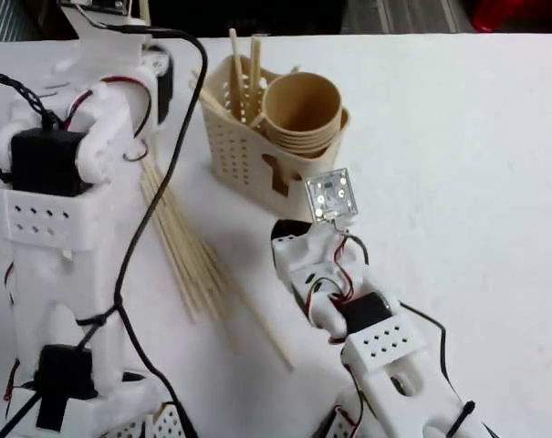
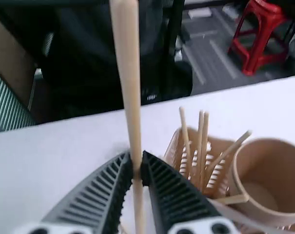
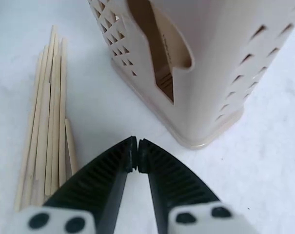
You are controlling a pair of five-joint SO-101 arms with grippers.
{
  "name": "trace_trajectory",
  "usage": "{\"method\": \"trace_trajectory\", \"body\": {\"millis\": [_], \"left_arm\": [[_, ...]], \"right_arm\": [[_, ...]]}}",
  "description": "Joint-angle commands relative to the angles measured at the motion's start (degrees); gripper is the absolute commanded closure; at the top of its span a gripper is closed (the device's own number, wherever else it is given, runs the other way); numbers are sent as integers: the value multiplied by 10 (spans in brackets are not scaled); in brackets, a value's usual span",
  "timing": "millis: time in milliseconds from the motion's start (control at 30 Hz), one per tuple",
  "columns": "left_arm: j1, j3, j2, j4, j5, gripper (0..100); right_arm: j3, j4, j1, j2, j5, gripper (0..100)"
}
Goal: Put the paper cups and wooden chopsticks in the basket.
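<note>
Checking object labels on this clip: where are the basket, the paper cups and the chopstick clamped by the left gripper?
basket [image 1: 228, 151], high view, perforated side wall.
paper cups [image 1: 301, 102], high view, inner wall of the top cup.
held chopstick [image 2: 127, 73], left wrist view, upper shaft.

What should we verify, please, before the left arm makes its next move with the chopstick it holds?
1. Left end effector shut on one chopstick: ok.
2. Held chopstick over the basket opening: not ok, the basket stands apart from it.
3. Basket upright: ok.
4. Paper cups stacked in the basket: ok.
5. Right end effector shut, empty, beside the basket without touching it: ok.
6. Loose chopsticks all in the basket: not ok, a bundle lies outside.
</note>
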Motion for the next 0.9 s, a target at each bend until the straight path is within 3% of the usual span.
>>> {"method": "trace_trajectory", "body": {"millis": [0, 367, 567, 733, 867], "left_arm": [[30, -25, -26, -102, 33, 978], [81, 124, -26, -327, 51, 978], [77, 236, -27, -396, 47, 975], [66, 248, -32, -349, 32, 822], [51, 182, -31, -243, 31, 816]], "right_arm": [[-4, -11, 0, 0, -4, 980], [25, -73, 0, 0, 0, 980], [27, -75, 0, 0, 0, 980], [27, -75, 0, 0, 0, 978], [27, -75, 0, 0, 0, 978]]}}
